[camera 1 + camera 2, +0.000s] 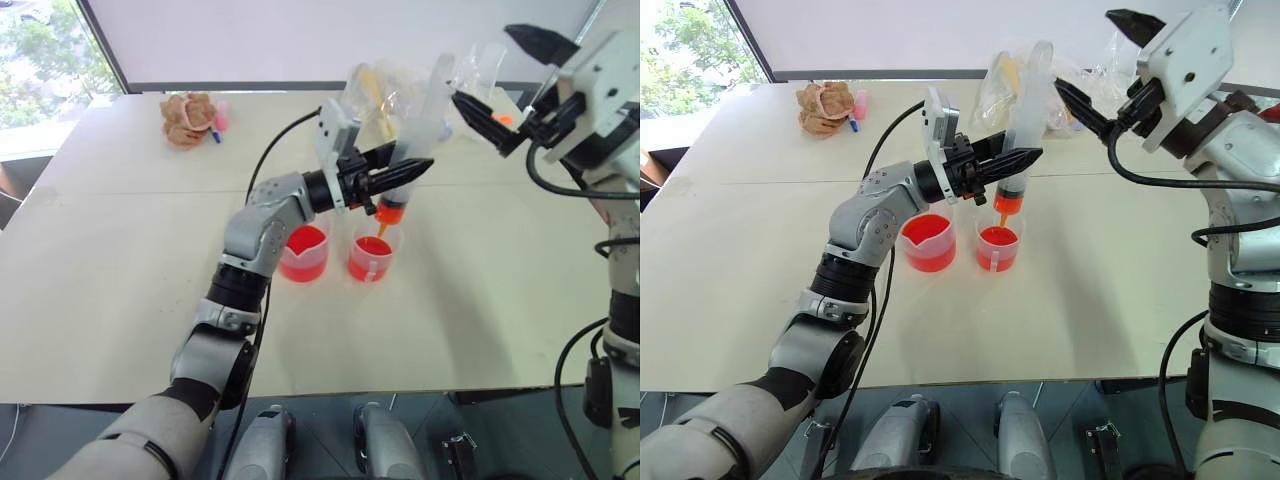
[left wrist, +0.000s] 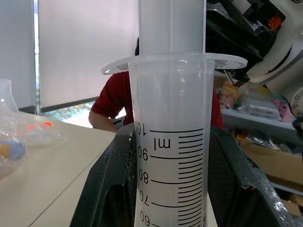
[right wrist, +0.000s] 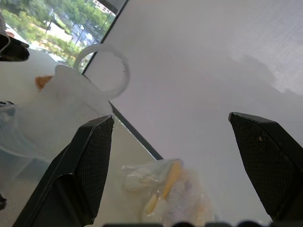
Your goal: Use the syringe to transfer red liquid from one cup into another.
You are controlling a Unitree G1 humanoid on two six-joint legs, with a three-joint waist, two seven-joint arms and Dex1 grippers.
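My left gripper point(image 1: 398, 172) is shut on the barrel of the clear syringe point(image 1: 415, 140), which it holds nearly upright over the table. The syringe's orange tip point(image 1: 1005, 205) hangs just above the smaller, narrower cup point(image 1: 998, 248), which has red liquid point(image 1: 372, 250) in it. To its left stands the wider spouted beaker point(image 1: 928, 242), also red inside. The left wrist view shows the graduated barrel point(image 2: 170, 142) between both fingers point(image 2: 111, 189). My right gripper point(image 1: 1108, 62) is open, up beside the top of the plunger point(image 3: 104, 71), apart from it.
Crumpled clear plastic bags point(image 1: 385, 85) lie at the back of the table behind the syringe. A brown and pink object point(image 1: 188, 118) sits at the back left. A person in a red shirt point(image 2: 109, 99) is beyond the table. The table's front edge point(image 1: 330, 395) is close.
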